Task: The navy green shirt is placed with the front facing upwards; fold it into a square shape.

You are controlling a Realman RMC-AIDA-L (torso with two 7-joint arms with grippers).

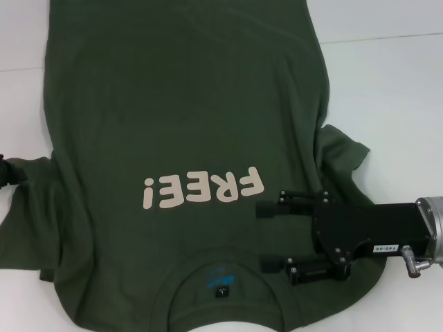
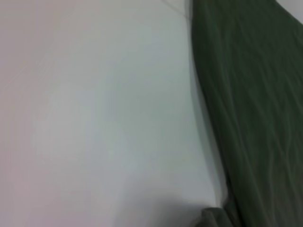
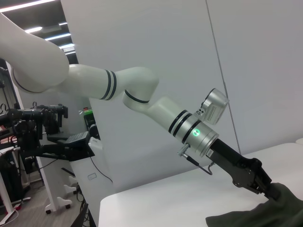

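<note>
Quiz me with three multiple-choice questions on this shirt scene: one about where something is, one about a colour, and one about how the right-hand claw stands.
1. Where is the right gripper?
A. Over the navy green shirt, beside its collar
B. Over the bare table
C. At the shirt's far hem

2. What colour is the lettering?
A. Red
B. Cream
C. Blue

3. How are the right gripper's fingers?
A. Clamped on a sleeve
B. Apart, holding nothing
C. Hidden

Answers:
1. A: the head view shows it lying across the cloth next to the collar.
2. B: "FREE!" reads pale cream on the dark green.
3. B: its two black fingers stand apart with only flat cloth between them.

The left gripper grips the sleeve on the robot's left.
</note>
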